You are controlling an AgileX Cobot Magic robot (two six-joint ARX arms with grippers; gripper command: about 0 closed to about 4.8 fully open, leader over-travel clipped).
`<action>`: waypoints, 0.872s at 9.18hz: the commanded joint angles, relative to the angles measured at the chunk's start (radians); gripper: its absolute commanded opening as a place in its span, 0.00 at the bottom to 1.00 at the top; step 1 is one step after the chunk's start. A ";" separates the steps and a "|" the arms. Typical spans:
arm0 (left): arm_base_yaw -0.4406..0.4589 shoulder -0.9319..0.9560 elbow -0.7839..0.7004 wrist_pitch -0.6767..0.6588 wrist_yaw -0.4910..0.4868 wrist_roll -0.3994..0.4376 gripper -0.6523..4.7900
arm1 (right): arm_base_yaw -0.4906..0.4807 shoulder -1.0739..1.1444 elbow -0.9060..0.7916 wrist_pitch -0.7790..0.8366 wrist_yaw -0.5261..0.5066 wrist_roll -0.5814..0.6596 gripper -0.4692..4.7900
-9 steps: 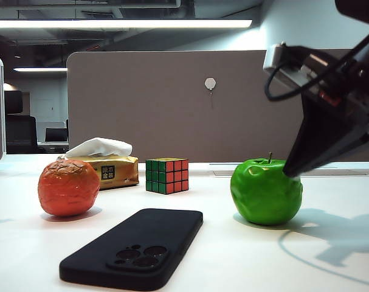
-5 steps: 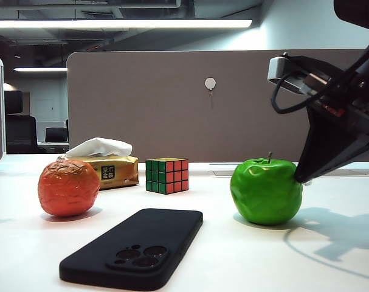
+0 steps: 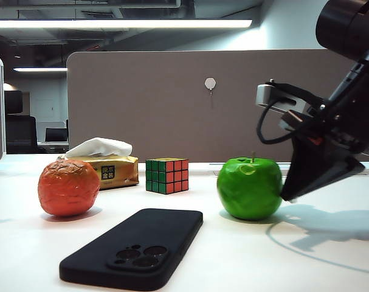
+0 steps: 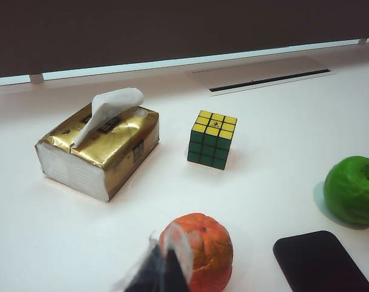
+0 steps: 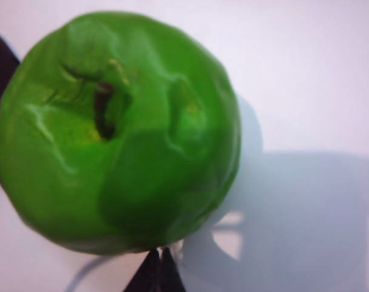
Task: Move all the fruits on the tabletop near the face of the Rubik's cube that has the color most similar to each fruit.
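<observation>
Our right gripper (image 3: 289, 196) sits low over the tabletop (image 3: 245, 255) at the apple's (image 3: 250, 188) right side in the exterior view, its dark tapered fingers drawn together into a single point with nothing between them. That tip is at the apple's lower flank; from the right wrist view the fingertips (image 5: 157, 267) meet right at the fruit's edge, and the apple (image 5: 114, 131) fills most of what we see just ahead of them, stem pit turned toward us. We cannot say for certain whether the tip presses on the skin or stands a hair off it. The gripper's shadow falls on the white surface behind it.

Beyond the apple from this gripper, farther toward the left of the exterior view, stands the cube (image 3: 166, 175), well apart from the fruit, with a green face and a red face showing there and yellow on top. A black phone (image 3: 135, 246) lies flat in front of the cube, nearer the camera.

Our left gripper (image 4: 163, 274) hangs above the table, fingers closed tight on nothing. The orange (image 4: 199, 249) lies just ahead of its tip, partly hidden by it. Farther out from this gripper sit the gold tissue pack (image 4: 102, 149) to one side and the cube (image 4: 212, 139) to the other, apart from each other. The apple (image 4: 352, 190) shows well off to the side, past the phone's corner (image 4: 321, 261).
</observation>
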 commanded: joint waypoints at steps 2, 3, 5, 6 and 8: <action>0.001 0.001 0.002 0.006 0.003 0.000 0.11 | 0.001 0.038 0.005 0.151 0.041 -0.003 0.09; 0.001 0.000 0.002 0.005 0.003 0.000 0.11 | 0.001 0.068 0.005 0.176 0.031 -0.003 0.09; 0.001 0.001 0.002 0.005 0.003 0.000 0.11 | 0.001 0.080 0.005 0.227 -0.006 -0.002 0.09; 0.001 0.000 0.002 0.005 0.003 0.000 0.11 | 0.001 0.080 0.005 0.232 -0.010 -0.003 0.09; 0.001 0.001 0.002 0.004 0.004 0.000 0.11 | 0.001 0.084 0.008 0.256 -0.034 -0.002 0.09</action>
